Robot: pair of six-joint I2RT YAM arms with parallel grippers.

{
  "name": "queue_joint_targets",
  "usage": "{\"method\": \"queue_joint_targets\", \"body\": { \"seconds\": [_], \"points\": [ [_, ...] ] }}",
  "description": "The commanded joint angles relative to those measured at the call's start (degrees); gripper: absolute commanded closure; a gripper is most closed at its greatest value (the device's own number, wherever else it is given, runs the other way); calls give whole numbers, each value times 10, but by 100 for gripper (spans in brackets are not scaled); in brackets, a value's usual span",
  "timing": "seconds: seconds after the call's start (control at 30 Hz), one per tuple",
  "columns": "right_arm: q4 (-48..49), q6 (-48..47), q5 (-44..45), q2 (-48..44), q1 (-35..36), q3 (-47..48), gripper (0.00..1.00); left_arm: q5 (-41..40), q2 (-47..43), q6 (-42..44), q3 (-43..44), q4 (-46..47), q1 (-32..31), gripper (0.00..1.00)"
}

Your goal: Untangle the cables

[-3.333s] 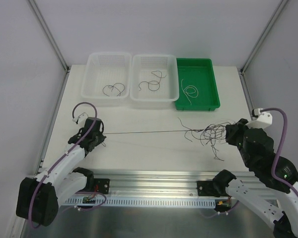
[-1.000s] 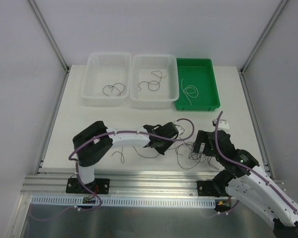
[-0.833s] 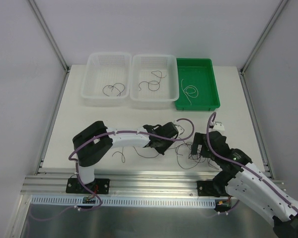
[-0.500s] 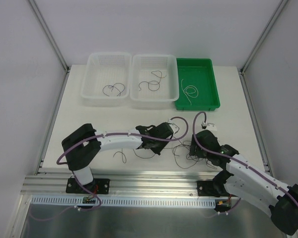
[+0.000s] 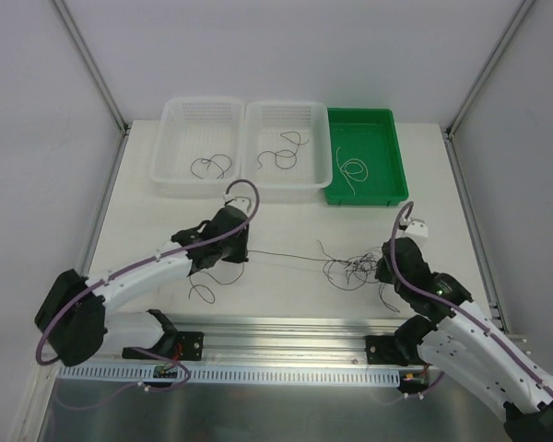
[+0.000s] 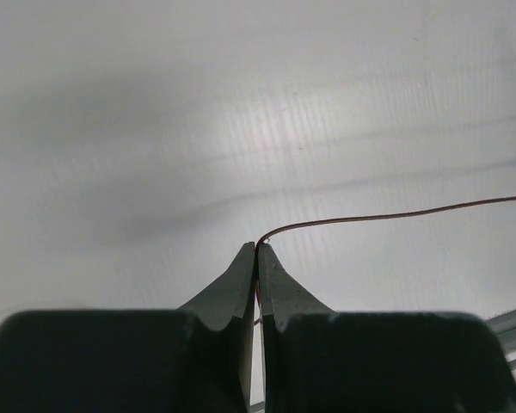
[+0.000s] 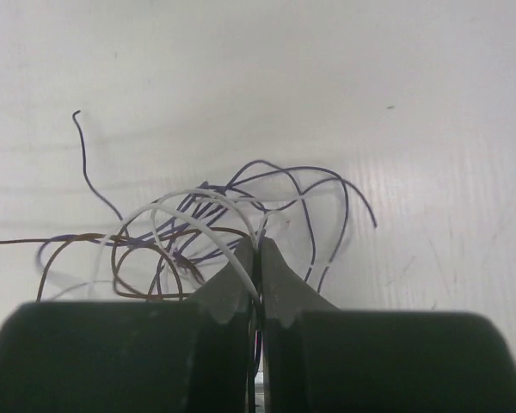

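Observation:
The cables lie mostly as one tangled clump (image 5: 352, 269) of dark, brownish and white strands at the table's front right. My right gripper (image 5: 385, 267) is at the clump's right side, shut on some of its strands; in the right wrist view the gripper (image 7: 258, 243) pinches white and dark wires of the clump (image 7: 189, 228). My left gripper (image 5: 232, 244) is shut on one brownish strand (image 5: 290, 257), which runs stretched from it to the clump. In the left wrist view that strand (image 6: 413, 212) leaves the gripper (image 6: 258, 247) to the right. The strand's free end hangs near the left arm.
At the back stand two white baskets, the left one (image 5: 166, 161) and the middle one (image 5: 286, 190), each holding a dark strand. A green tray (image 5: 366, 197) to their right holds a white strand (image 5: 352, 168). A metal rail (image 5: 276, 327) runs along the near edge.
The right gripper has closed on the clump. The left gripper has drawn back to the left with one strand, pulling it out straight from the clump.

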Motion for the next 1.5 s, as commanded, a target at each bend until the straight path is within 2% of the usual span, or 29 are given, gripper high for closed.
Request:
{"method": "queue_joint_targets", "body": {
  "seconds": [0.0,0.03,0.17,0.27,0.53,0.8,0.9,1.0,1.07,1.13,1.23,1.27,1.33,1.37,1.47],
  "points": [
    [-85,-17,83,-31,-17,53,99,-35,-103,-56,-52,-18,60,100],
    [-95,-16,84,-43,-19,62,99,-37,-126,-64,-62,-21,103,100],
    [-104,-17,94,-60,-21,98,99,-38,-247,-81,-97,-39,192,100],
    [-109,-26,110,-64,-25,129,99,-38,-285,-71,-91,-57,231,100],
    [-148,-51,204,-43,-42,237,99,-96,-279,-60,-40,-116,282,100],
    [-143,-100,161,12,-50,361,98,-125,-196,22,171,-187,290,100],
    [-147,-115,110,23,-50,377,96,-94,-182,56,233,-197,290,100],
    [-148,-116,92,32,-49,350,94,-99,-175,88,279,-222,290,100],
    [-152,-109,56,44,-49,327,88,-79,-184,99,302,-223,290,100],
    [-138,-98,34,49,-49,266,84,-50,-190,105,312,-223,290,100],
    [-108,-62,2,61,-50,174,61,9,-190,129,314,-218,290,100],
    [-106,-54,-13,67,-50,156,53,40,-191,145,302,-218,290,100],
    [-93,-47,-38,77,-49,128,47,66,-197,158,281,-203,290,100],
    [-85,-51,-69,76,-49,125,41,77,-203,167,253,-196,290,100],
    [-48,-85,-137,69,-37,130,31,112,-226,177,191,-158,290,100]
  ]
}}
